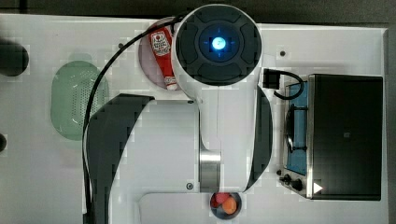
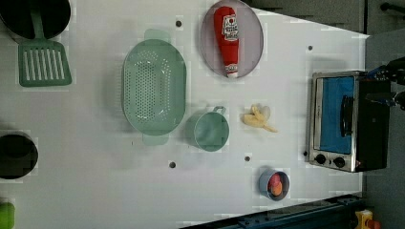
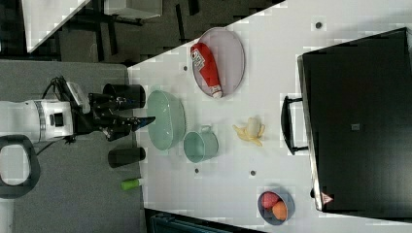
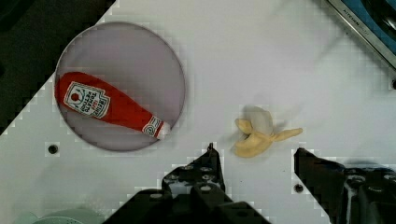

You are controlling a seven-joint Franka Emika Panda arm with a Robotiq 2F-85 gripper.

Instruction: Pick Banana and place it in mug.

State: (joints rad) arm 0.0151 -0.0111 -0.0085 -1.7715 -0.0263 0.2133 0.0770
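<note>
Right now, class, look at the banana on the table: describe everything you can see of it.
The banana is a small, pale yellow toy, half peeled: a whitish tip shows above yellow peel strips splayed outward. It looks like plastic or rubber. It lies on its side on the white table, touching nothing else, between the teal mug and the toaster oven in the left view.

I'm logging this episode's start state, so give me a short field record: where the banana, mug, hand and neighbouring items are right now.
banana: half-peeled, lying on the white table, apart from the mug
mug: teal, upright, nothing inside, between colander and banana in the left view
hand: open, holding nothing, above the table with the banana near its fingertips in the wrist view
colander: pale green, beside the mug
ketchup bottle: lying on a grey plate
fruit bowl: holds red and orange fruit
toaster oven: at the left view's right
task status: banana not yet picked
</note>
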